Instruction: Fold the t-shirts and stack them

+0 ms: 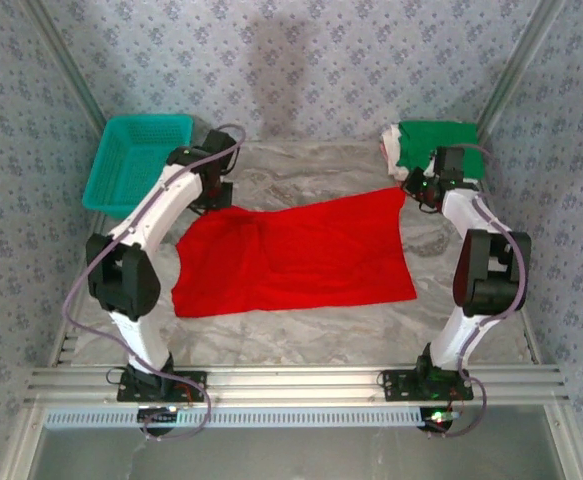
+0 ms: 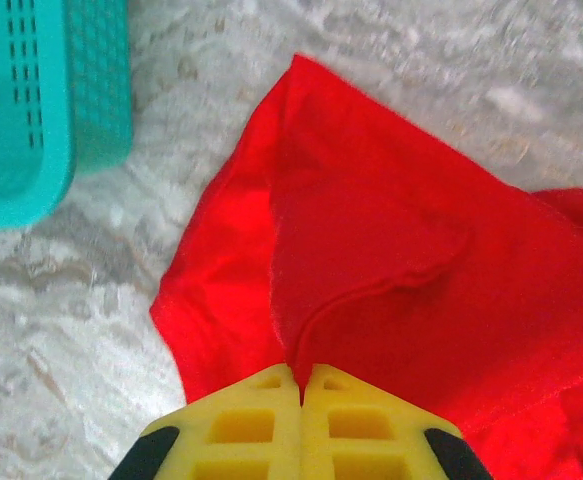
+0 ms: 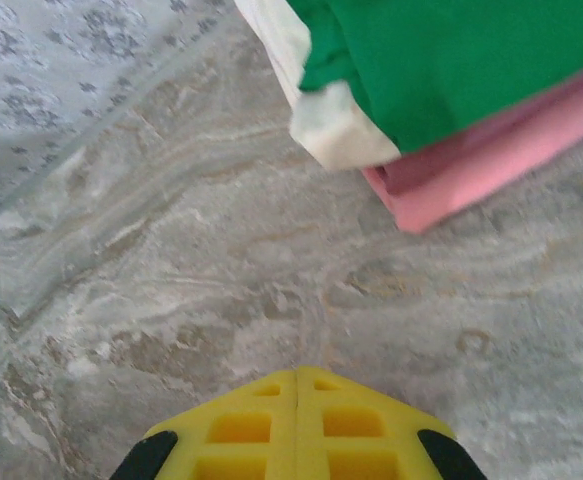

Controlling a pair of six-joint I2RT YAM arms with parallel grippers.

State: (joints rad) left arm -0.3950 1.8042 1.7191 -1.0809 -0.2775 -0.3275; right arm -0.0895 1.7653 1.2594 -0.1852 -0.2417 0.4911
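Observation:
The bright red t-shirt lies spread and a little rumpled across the middle of the table. My left gripper is at its far left corner, shut on a pinched ridge of the red cloth, which runs up out of the fingertips. My right gripper holds up the shirt's far right corner; its yellow jaws are shut on the cloth, with bare table beyond them. A folded stack sits at the back right: green shirt on top, white under it, pink at the bottom.
A teal mesh basket stands at the back left, close to my left arm, and its wall shows in the left wrist view. Patterned walls enclose the marbled table on three sides.

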